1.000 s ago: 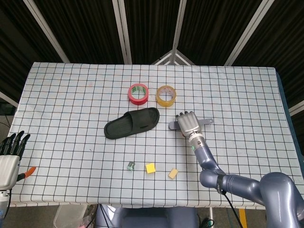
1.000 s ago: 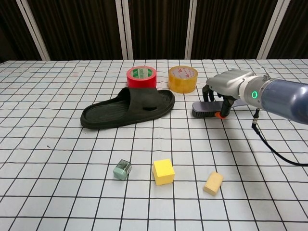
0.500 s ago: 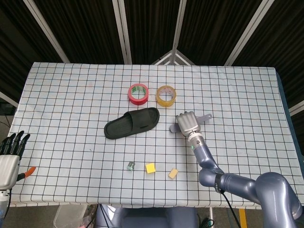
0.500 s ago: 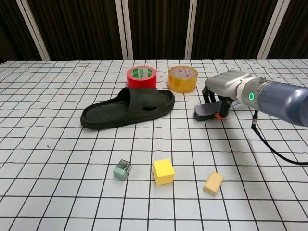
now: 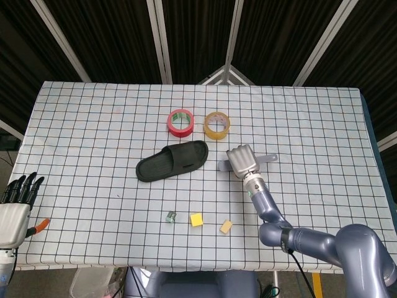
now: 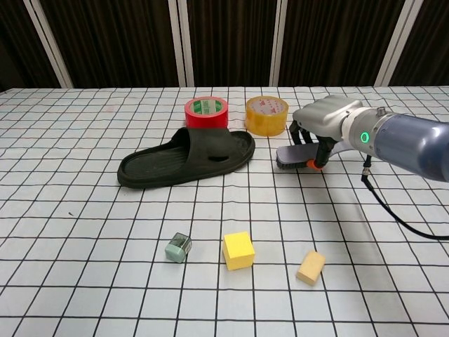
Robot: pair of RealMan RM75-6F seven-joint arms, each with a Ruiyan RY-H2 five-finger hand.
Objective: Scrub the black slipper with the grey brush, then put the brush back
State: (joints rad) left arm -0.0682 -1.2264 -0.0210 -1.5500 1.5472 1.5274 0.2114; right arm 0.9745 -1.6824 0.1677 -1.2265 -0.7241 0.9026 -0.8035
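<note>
The black slipper [image 5: 172, 161] [image 6: 186, 158] lies sole down near the table's middle. My right hand [image 5: 243, 161] [image 6: 324, 123] grips the grey brush [image 6: 290, 155] [image 5: 224, 166], which hangs a little above the cloth just right of the slipper's toe end. The brush handle [image 5: 268, 159] sticks out to the right of the hand in the head view. My left hand [image 5: 15, 202] is off the table's front left corner, fingers apart and holding nothing; the chest view does not show it.
A red tape roll [image 5: 180, 122] [image 6: 206, 112] and a yellow tape roll [image 5: 217, 125] [image 6: 266, 115] stand behind the slipper. A small green block [image 6: 178, 248], a yellow cube [image 6: 238, 250] and a tan block [image 6: 311, 267] lie near the front edge.
My right hand has closed on the brush, lifted it off the cloth and carried it slightly left toward the slipper. The left hand has barely moved.
</note>
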